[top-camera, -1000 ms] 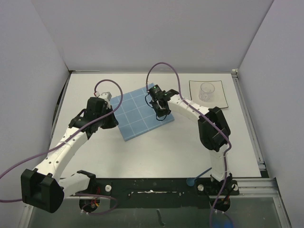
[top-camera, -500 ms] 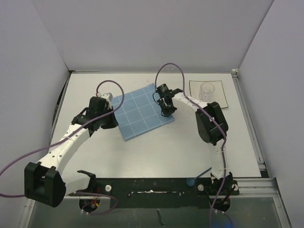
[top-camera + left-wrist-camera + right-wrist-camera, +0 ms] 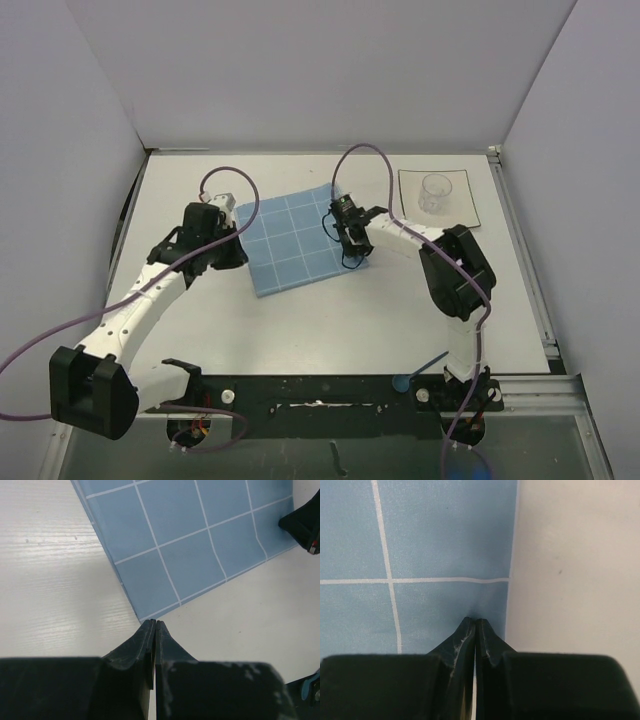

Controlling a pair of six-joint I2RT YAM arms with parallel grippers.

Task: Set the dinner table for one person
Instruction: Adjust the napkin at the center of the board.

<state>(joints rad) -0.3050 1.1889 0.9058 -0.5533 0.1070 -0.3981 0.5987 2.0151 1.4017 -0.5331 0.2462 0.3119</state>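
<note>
Meeting placemat (image 3: 290, 250), left claw (image 3: 154, 625) and right claw (image 3: 474, 621) fully closed, any pinch hidden.

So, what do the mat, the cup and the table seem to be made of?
Mat: soft matte fabric or vinyl, probably; it puckers slightly at the right gripper.
Cup: clear plastic or glass; the plate shows through it.
Table: white matte laminate or painted wood; faint grain lines.
</note>
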